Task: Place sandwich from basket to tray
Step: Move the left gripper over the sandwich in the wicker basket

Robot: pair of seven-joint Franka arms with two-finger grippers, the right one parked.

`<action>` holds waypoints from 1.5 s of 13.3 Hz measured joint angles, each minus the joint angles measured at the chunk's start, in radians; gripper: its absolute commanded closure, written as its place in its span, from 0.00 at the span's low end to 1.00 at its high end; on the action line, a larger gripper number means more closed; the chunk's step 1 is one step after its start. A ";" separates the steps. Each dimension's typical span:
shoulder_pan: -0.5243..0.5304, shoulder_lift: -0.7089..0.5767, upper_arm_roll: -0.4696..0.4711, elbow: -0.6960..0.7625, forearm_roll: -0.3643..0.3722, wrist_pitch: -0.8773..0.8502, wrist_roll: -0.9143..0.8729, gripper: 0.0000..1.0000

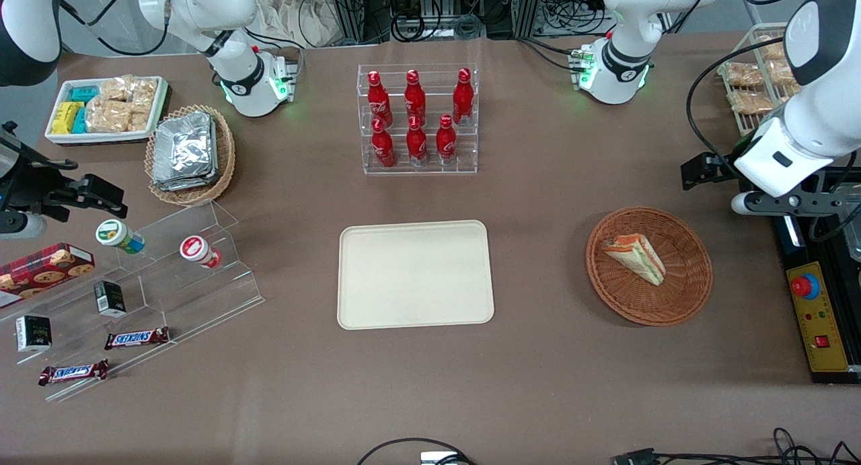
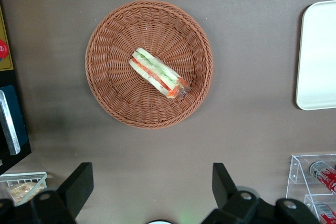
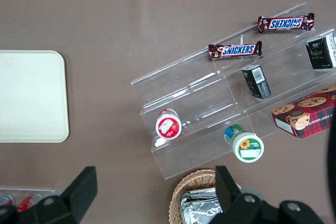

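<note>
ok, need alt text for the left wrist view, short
A wrapped sandwich lies in the middle of a round brown wicker basket on a brown table. The open gripper hovers well above the table beside the basket, holding nothing. Part of a cream tray shows at the frame's edge, empty where visible.

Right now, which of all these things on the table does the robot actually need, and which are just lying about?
Needed for the job:
sandwich, lying in the basket
tray, nothing on it
gripper, open, above the table beside the basket

Just lying about:
red bottles in a clear rack
Snickers bars
foil packets in a lighter basket
cookie box
</note>
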 measured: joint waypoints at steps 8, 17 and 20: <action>0.000 0.001 -0.002 0.000 0.000 0.000 -0.003 0.00; 0.005 0.134 0.017 -0.003 -0.027 0.007 -0.516 0.01; -0.001 0.227 0.013 -0.007 -0.030 0.047 -0.670 0.01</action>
